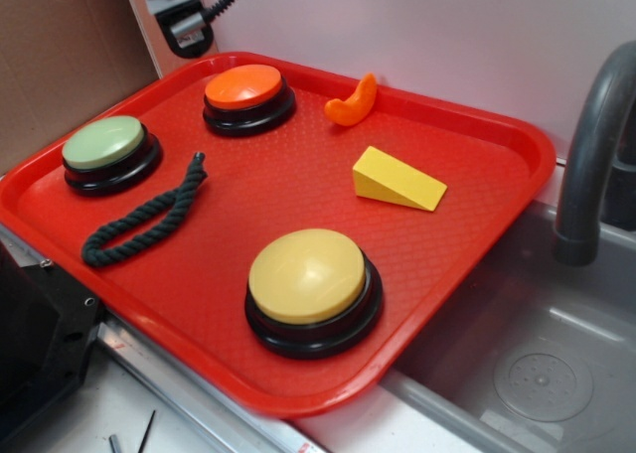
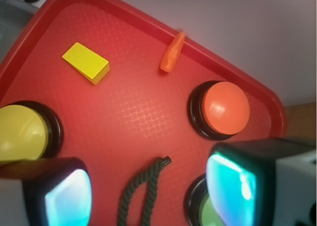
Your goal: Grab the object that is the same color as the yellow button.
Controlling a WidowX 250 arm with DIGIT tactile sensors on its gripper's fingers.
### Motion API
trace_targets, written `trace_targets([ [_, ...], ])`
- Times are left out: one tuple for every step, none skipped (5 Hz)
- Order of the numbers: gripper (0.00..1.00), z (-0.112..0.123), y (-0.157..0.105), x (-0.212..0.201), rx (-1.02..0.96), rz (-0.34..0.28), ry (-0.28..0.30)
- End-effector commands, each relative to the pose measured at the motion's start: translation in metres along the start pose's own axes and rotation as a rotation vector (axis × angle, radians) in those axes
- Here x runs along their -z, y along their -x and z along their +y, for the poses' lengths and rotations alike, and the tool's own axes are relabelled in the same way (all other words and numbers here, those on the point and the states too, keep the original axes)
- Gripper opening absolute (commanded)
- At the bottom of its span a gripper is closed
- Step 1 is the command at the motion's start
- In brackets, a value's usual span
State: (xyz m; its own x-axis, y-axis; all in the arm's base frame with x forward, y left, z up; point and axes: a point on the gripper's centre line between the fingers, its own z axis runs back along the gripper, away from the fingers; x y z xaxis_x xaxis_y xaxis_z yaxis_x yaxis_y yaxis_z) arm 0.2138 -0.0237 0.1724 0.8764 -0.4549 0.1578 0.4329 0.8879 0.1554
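Observation:
The object, a small bright-yellow wedge (image 1: 397, 180), lies on the red tray (image 1: 268, 180) right of centre, clear of everything around it. The yellow button (image 1: 308, 274) stands near the tray's front edge on its black base. In the wrist view the wedge (image 2: 86, 62) is at the upper left and the yellow button (image 2: 20, 134) at the left edge. My gripper (image 2: 148, 189) hovers open above the tray (image 2: 138, 112), far from the wedge, its fingers (image 2: 67, 198) wide apart and holding nothing. Part of the gripper shows at the top edge of the exterior view, left of centre.
A dark rope loop (image 1: 149, 215) (image 2: 153, 170) lies under the gripper. An orange button (image 1: 244, 87) (image 2: 227, 108), a green button (image 1: 104, 143) (image 2: 210, 213) and an orange crescent (image 1: 353, 103) (image 2: 172, 52) share the tray. A grey sink (image 1: 517, 374) and faucet (image 1: 596, 145) are at right.

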Motion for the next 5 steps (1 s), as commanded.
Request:
trace_targets([
  [1.0,0.008,-0.009,0.027,0.068,-0.025,0.046],
  [1.0,-0.006,-0.04,0.076,0.169,0.063,0.089],
  [1.0,-0.036,-0.062,0.092,0.346,0.056,0.017],
  [1.0,-0.055,-0.078,0.107,0.465,-0.011,0.065],
  [1.0,-0.07,-0.085,0.104,0.51,-0.004,-0.001],
])
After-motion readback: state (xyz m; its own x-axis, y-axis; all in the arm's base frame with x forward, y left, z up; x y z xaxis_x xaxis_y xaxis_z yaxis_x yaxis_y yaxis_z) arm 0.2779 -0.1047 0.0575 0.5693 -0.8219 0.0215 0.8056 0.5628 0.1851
